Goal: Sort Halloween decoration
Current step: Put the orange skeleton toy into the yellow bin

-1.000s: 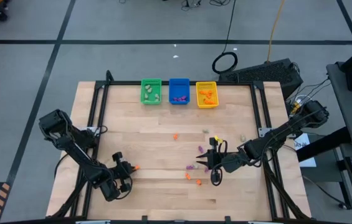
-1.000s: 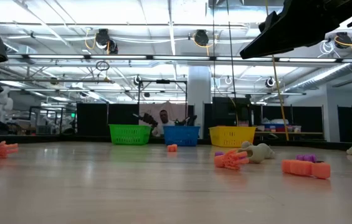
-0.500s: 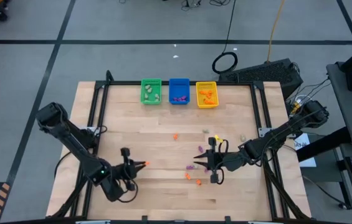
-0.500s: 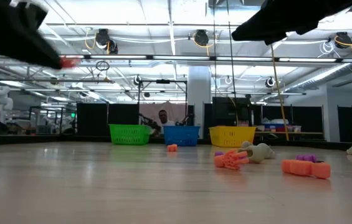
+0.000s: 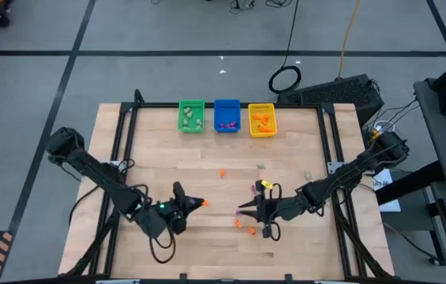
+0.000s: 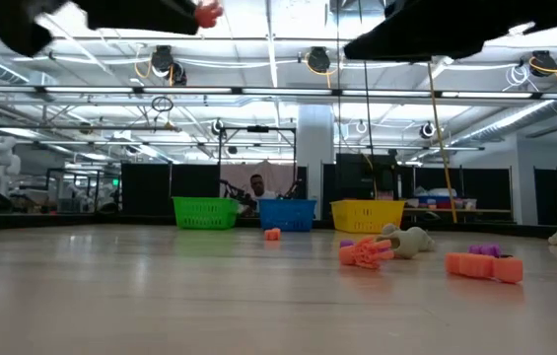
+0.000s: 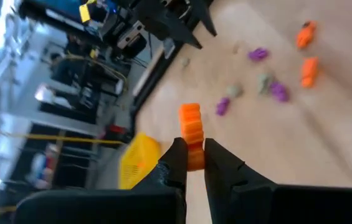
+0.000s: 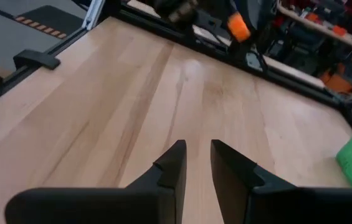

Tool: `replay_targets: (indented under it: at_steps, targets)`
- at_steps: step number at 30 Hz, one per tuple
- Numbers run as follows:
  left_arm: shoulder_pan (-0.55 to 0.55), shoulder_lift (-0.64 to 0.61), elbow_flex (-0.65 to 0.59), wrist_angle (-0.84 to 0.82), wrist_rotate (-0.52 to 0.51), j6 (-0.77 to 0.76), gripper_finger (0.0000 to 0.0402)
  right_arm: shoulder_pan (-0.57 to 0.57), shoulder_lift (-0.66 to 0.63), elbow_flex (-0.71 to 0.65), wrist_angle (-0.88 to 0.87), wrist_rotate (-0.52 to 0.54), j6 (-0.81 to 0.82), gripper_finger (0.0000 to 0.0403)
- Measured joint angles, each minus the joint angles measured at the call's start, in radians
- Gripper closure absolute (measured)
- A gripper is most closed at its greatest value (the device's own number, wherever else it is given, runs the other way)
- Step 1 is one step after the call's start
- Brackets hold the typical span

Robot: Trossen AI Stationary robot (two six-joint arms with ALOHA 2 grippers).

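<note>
High view: three bins ahead of both grippers, one green (image 5: 191, 116), one blue (image 5: 226, 115), one yellow (image 5: 261, 120). Left gripper (image 5: 200, 203) pinches one orange trinket (image 5: 204, 203) at its tip. Right gripper (image 5: 246, 210), facing it, has narrowly parted fingers holding nothing.

Low view: three orange trinkets (image 6: 365, 253) lie on the table (image 6: 160, 296).

Left wrist view: beyond the pinched piece, three purple trinkets (image 7: 258, 54).

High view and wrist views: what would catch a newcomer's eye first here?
The left gripper, raised above the table's near-centre, pinches an orange trinket between its fingers. At the far edge stand the green bin, blue bin and yellow bin. The right gripper hangs empty near loose trinkets right of centre.
</note>
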Motion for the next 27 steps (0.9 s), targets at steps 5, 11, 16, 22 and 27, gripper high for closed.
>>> replay_targets:
  at_steps: [5, 11, 16, 22, 27]
  targets:
    - [0.046, 0.0, 0.0, 0.036, 0.045, 0.19, 0.0377, -0.004, 0.001, 0.012, 0.005, 0.001, -0.036, 0.0344]
    - [0.093, 0.007, 0.0, 0.122, 0.221, 0.298, 0.0377, -0.002, 0.022, 0.017, 0.048, -0.001, -0.102, 0.0339]
    - [0.115, 0.009, 0.0, 0.229, 0.332, 0.295, 0.0377, -0.001, 0.049, 0.017, 0.114, 0.03, -0.173, 0.0291]
    - [0.147, 0.011, 0.0, 0.275, 0.407, 0.194, 0.0377, -0.002, 0.088, 0.017, 0.35, 0.078, -0.302, 0.0225]
    - [0.172, 0.016, 0.0, 0.276, 0.417, 0.134, 0.0377, -0.005, 0.138, 0.022, 0.449, 0.071, -0.389, 0.0212]
